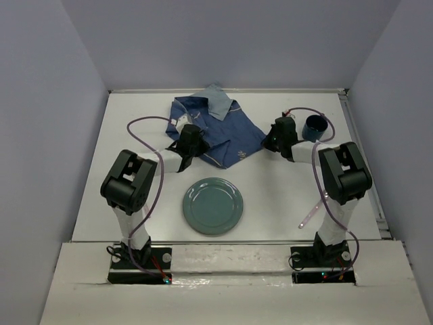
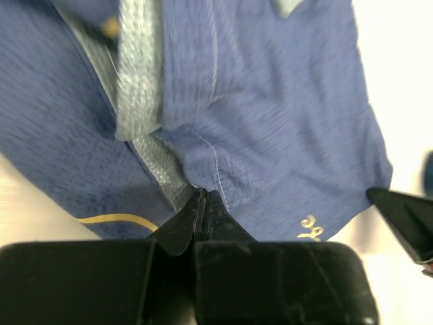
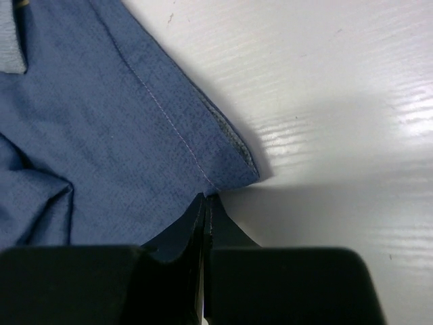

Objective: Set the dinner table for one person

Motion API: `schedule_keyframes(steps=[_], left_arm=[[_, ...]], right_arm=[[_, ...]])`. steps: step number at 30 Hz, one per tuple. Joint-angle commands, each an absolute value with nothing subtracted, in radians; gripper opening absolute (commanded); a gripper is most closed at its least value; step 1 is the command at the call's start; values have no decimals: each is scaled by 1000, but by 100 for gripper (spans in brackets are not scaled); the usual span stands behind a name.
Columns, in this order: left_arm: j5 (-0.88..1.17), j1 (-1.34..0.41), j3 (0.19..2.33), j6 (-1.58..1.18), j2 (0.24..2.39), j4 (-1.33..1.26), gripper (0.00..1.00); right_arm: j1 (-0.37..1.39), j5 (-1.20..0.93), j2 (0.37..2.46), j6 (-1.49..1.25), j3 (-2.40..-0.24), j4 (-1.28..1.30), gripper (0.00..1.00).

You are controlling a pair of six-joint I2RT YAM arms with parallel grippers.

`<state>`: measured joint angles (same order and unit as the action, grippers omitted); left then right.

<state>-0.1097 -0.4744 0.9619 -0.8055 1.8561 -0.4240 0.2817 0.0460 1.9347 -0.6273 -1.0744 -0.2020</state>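
Both jaw pairs pressed together on fabric, my left gripper [image 2: 205, 203] pinching a hemmed fold of the blue cloth [image 1: 216, 128], my right gripper [image 3: 206, 202] pinching its corner, cloth rumpled across the far middle of the dinner table [image 1: 277, 203], green plate [image 1: 212, 206] nearer me, dark mug [image 1: 314, 127] far right.

Dinner table [image 1: 270, 196] with cloth [image 1: 223, 132], plate [image 1: 212, 206], mug [image 1: 314, 127]

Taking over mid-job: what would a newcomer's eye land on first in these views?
A rumpled blue cloth lies at the far middle of the white dinner table, with the left tool and the right tool each pinched shut on it. A green plate sits nearer the arms, between them, and a dark blue mug stands at the far right.
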Motion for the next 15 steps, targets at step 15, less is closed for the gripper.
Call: schedule_keyframes(steps=[15], left_arm=[[156, -178, 851, -807, 1286, -520, 0]], right_arm=[[276, 167, 1237, -494, -877, -146, 0]])
